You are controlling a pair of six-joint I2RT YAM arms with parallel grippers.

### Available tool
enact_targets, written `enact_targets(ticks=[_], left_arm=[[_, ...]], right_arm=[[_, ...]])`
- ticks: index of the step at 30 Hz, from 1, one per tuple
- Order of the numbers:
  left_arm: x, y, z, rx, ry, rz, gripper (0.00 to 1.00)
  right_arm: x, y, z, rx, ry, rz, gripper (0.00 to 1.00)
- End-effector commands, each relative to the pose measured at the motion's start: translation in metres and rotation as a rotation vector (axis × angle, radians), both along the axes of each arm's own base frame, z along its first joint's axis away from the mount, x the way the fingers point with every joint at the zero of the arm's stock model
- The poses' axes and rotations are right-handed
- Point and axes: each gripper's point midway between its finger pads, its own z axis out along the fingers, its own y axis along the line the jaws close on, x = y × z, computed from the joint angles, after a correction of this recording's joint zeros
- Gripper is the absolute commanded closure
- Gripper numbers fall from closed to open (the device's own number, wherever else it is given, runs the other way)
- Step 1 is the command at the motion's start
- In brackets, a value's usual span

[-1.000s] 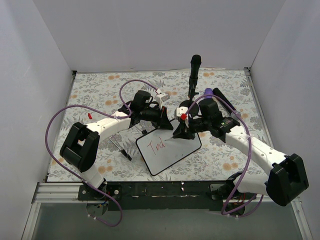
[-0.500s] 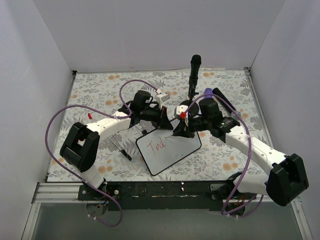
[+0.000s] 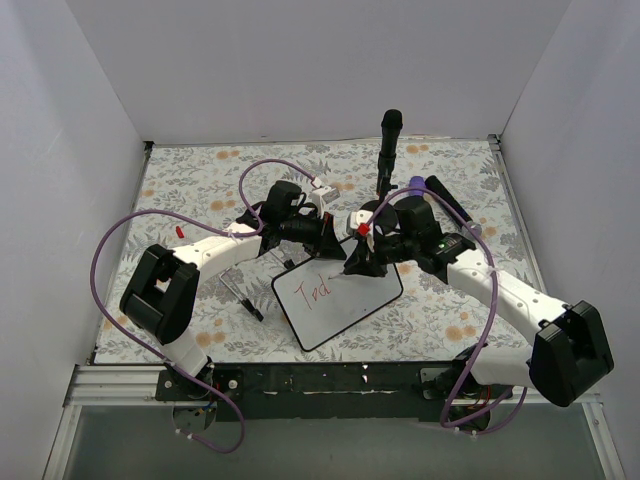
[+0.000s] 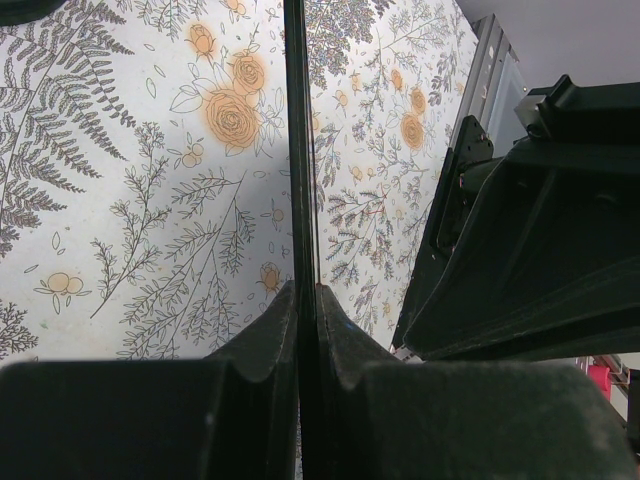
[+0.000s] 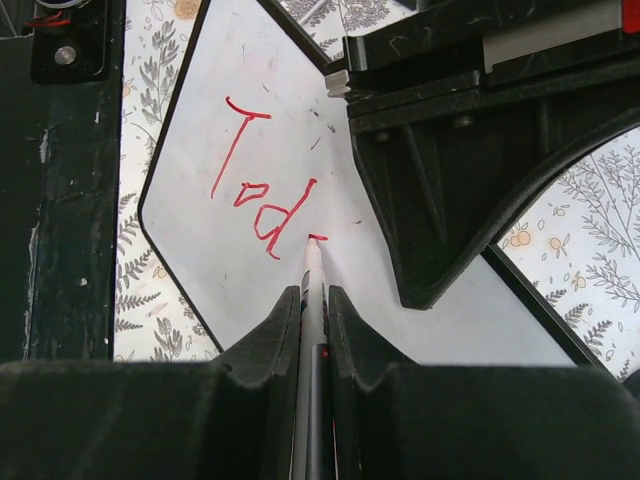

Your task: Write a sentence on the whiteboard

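The whiteboard (image 3: 345, 305) lies tilted on the floral mat near the front middle, and it fills the right wrist view (image 5: 240, 280). The sentence (image 3: 316, 291) reads "Tod" in red (image 5: 262, 195), with a short new red stroke right at the pen tip. My right gripper (image 5: 313, 292) is shut on a white red marker (image 5: 313, 285) whose tip touches the board. It stands over the board's far right part (image 3: 358, 266). My left gripper (image 4: 303, 292) is shut on the board's thin black frame edge (image 4: 298, 150), at the board's far edge (image 3: 334, 243).
A black stand with a dark cylinder (image 3: 389, 150) rises at the back middle. A black marker-like object (image 3: 447, 202) lies at the right behind my right arm. Purple cables (image 3: 270, 170) loop over both arms. White walls enclose the floral mat (image 3: 190, 190).
My right gripper has shifted slightly with the marker, and a short red stroke has begun after the "d". My left arm has not moved.
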Motion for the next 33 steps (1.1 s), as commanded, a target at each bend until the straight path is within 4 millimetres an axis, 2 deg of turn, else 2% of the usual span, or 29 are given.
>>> enact_targets(ticks=[1,13,24,33], left_arm=[[0.004,0.0,0.012,-0.021,-0.119,-0.028,1.0],[0.004,0.001,0.013,-0.018,-0.124,-0.026,1.0],[0.004,0.001,0.011,-0.017,-0.118,-0.028,1.0],[0.004,0.0,0.012,-0.021,-0.116,-0.033,1.0]], right_arm=[[0.001,0.006,0.002,0.016,-0.019,0.021,0.99],[-0.006,-0.001,-0.019,-0.054,0.011,0.046,0.99],[0.009,-0.006,-0.005,-0.045,-0.054,-0.018,0.99],[0.019,-0.001,0.011,-0.03,-0.078,-0.037,0.99]])
